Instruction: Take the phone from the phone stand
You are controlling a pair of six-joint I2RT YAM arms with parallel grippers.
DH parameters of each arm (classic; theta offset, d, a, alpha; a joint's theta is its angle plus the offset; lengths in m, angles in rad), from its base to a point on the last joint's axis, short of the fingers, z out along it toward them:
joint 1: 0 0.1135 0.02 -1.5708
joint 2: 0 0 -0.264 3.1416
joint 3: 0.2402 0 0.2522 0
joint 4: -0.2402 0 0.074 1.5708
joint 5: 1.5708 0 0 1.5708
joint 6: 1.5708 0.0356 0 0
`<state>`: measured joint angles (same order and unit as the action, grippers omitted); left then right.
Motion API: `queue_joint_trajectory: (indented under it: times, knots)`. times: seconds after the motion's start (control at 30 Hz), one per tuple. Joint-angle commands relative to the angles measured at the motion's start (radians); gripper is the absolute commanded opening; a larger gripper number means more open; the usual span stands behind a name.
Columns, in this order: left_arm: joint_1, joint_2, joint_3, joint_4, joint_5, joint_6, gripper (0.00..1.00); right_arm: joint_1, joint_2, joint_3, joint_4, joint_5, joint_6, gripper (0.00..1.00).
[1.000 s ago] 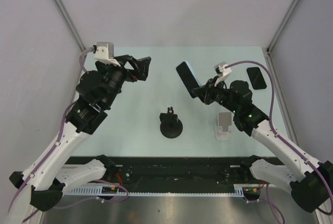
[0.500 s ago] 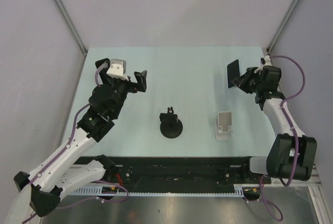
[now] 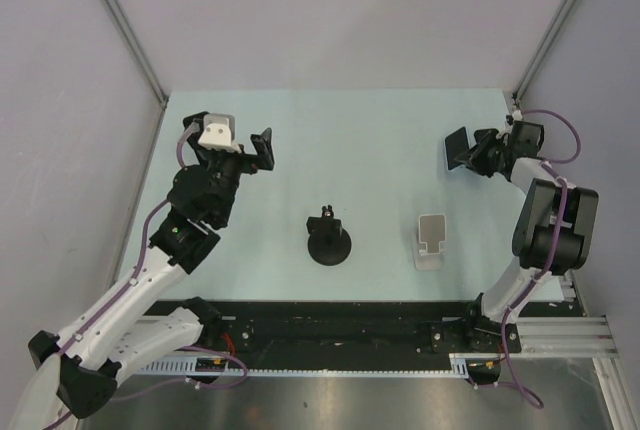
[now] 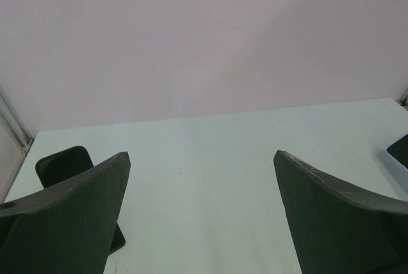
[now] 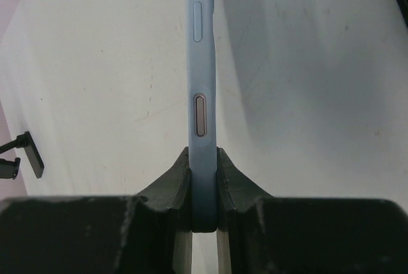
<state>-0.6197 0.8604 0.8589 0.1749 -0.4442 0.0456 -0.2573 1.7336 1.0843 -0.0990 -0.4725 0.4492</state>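
On the pale green table point(image 3: 380, 130) between grey walls point(image 3: 330, 10), silver phone stand point(image 3: 431, 242); right fingers point(image 5: 169, 181) tight on phone point(image 5: 203, 64), left fingers point(image 4: 70, 223) apart.

The count gives one dark-faced phone in a pale blue case point(image 3: 458, 148), one pale grey bent-metal phone stand point(image 3: 431, 242) and one black holder on a round base point(image 3: 328, 245). There is one pale green tabletop point(image 3: 380, 130). Two white-and-black robot arms are in view: one left arm point(image 3: 190, 200) and one right arm point(image 3: 545, 220).
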Motion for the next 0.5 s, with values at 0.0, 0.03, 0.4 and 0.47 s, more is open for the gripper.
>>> queue_joint_trajectory:
  times: [0.0, 0.03, 0.4, 0.47]
  knots:
    - [0.014, -0.006, -0.008, 0.057, -0.021, 0.051, 1.00, -0.028, 0.092, 0.127, 0.078, -0.141, -0.017, 0.00]
    - [0.015, -0.003, -0.009, 0.057, -0.021, 0.053, 1.00, -0.030, 0.107, 0.135, 0.074, -0.165, -0.018, 0.00]
    - [0.018, 0.005, -0.018, 0.067, -0.021, 0.054, 1.00, -0.077, 0.244, 0.163, 0.015, -0.203, -0.055, 0.14]
    - [0.017, 0.005, -0.018, 0.067, -0.019, 0.054, 1.00, -0.083, 0.257, 0.172, -0.005, -0.187, -0.084, 0.24]
